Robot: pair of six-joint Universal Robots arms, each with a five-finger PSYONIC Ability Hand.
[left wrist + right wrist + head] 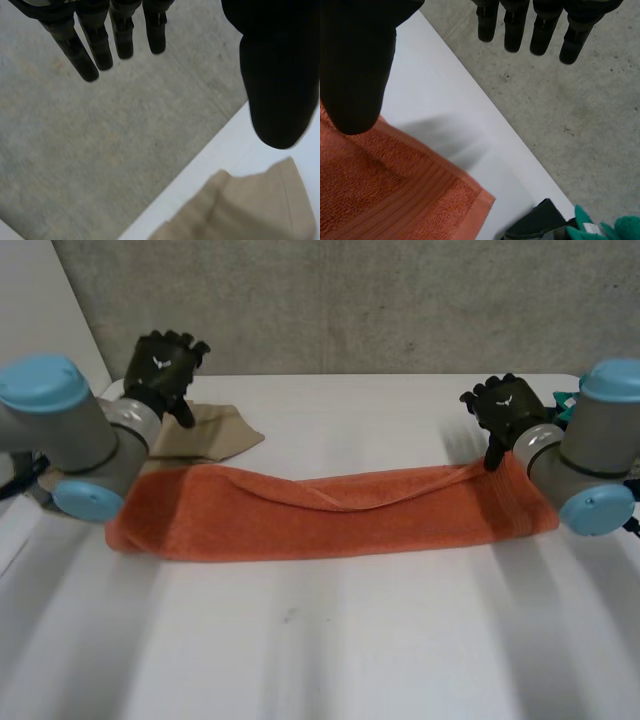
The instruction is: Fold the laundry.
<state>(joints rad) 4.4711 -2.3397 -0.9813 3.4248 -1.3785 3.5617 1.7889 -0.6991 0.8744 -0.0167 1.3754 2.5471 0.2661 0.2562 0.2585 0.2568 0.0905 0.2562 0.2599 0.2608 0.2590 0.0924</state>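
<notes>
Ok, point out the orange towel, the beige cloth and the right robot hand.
orange towel (330, 520): head view, middle of its front layer.
beige cloth (210, 432): head view, middle of the cloth.
right robot hand (508, 405): head view, back of the hand.

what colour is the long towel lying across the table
Orange; the towel shows best in the head view.

I face a white table (330, 640) whose far edge meets a rough grey concrete wall (350, 300). At its far corner on my side's right sit a green thing (615, 227) and a black piece (535, 224), just beside each other.
</notes>
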